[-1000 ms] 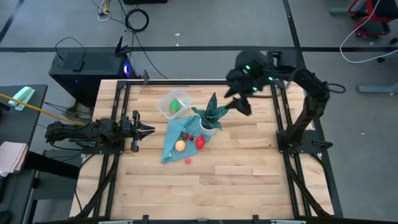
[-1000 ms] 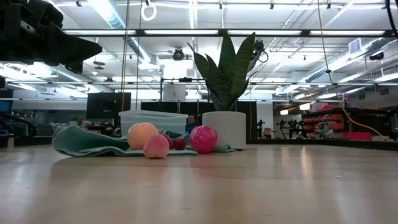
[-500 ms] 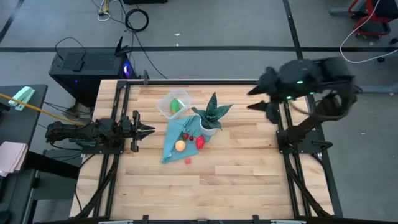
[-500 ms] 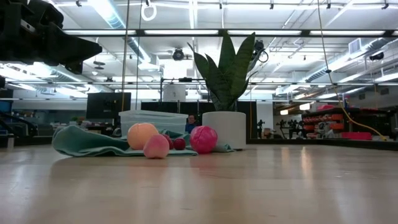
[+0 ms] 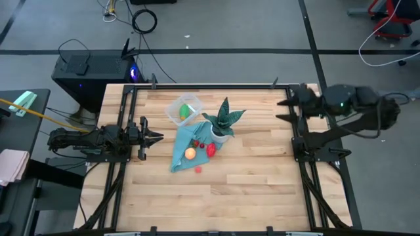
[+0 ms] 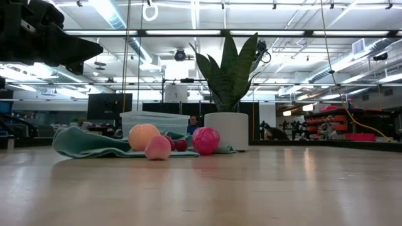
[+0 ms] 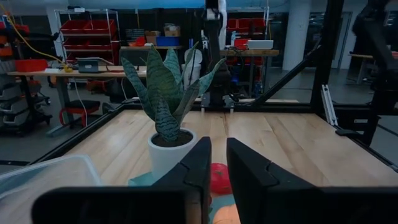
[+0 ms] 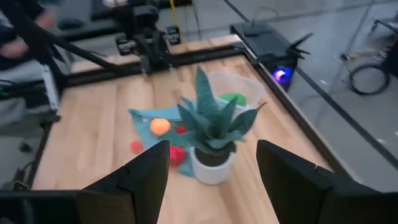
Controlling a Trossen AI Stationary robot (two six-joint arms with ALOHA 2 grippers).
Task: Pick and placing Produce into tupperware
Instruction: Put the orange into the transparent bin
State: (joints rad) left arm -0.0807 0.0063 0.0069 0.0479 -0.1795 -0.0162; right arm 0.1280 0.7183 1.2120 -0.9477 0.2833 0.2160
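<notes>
High view: right gripper point(image 5: 287, 110), spread open, is being held at the table point(image 5: 262, 177) edge; left gripper point(image 5: 156, 137) clenched empty.

Swung the right gripper point(image 5: 289, 110) away from above the potted plant point(image 5: 222, 124), back to the table's point(image 5: 262, 183) right rail. Drew the right arm point(image 5: 354, 108) back toward its base, jaws wide and empty, facing back toward the plant.
</notes>
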